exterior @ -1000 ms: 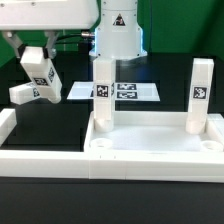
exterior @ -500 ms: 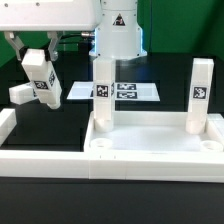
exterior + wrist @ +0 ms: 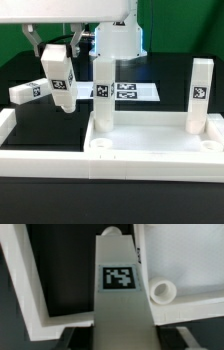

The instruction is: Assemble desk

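The white desk top (image 3: 150, 148) lies tray-like at the exterior view's right. Two tagged white legs stand upright in its back corners, one (image 3: 103, 92) nearer the middle and one (image 3: 201, 93) at the right. My gripper (image 3: 56, 50) is shut on a third leg (image 3: 59, 80), which hangs nearly upright above the black table, left of the desk top. In the wrist view this held leg (image 3: 122, 291) runs out from between my fingers (image 3: 82, 337), and a round corner socket (image 3: 162, 291) of the desk top shows beside it. A fourth leg (image 3: 30, 92) lies flat on the table at the left.
The marker board (image 3: 128, 91) lies behind the desk top in front of the robot base (image 3: 118, 38). A long white border rail (image 3: 40, 160) runs along the table's left and front edges and also shows in the wrist view (image 3: 22, 280).
My gripper has carried the held leg toward the exterior view's right and turned it more upright. The leg lying on the table has not moved.
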`<state>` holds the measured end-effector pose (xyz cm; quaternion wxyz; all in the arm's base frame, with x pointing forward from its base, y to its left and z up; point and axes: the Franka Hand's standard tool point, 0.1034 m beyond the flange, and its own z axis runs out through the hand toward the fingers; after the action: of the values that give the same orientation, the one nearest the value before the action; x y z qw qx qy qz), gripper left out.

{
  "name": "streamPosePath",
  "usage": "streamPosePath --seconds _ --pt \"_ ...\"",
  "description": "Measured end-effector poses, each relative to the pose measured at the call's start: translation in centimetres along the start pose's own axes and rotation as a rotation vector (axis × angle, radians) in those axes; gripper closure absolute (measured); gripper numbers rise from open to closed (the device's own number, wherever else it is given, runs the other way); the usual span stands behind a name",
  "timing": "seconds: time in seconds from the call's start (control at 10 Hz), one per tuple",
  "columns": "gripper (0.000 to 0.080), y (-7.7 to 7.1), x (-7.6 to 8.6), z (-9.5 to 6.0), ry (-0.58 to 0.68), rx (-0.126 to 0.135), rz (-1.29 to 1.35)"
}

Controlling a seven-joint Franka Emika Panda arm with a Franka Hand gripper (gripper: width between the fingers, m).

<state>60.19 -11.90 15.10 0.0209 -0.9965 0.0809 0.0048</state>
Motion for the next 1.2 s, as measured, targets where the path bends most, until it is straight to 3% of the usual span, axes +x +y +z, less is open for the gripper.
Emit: streamPosePath --seconds 0.2,0.5,0.7,0.9,1.1,1.2 --pt "0.0509 0.2 0.7 -0.1 0.150 -0.032 -0.005" --pt "0.0509 -4.1 3.0 -1.7 0.339 -0.036 -0.023" --pt "0.0509 -6.6 3.0 -1.5 0.349 -0.026 -0.011" --pt "0.0509 -6.2 3.0 -1.4 0.346 -0.027 -0.013" --pt "0.0509 -6.7 2.9 -1.3 0.344 -0.025 -0.016" --pt "0.0509 -9.1 2.8 -1.3 0.347 -0.004 -0.002"
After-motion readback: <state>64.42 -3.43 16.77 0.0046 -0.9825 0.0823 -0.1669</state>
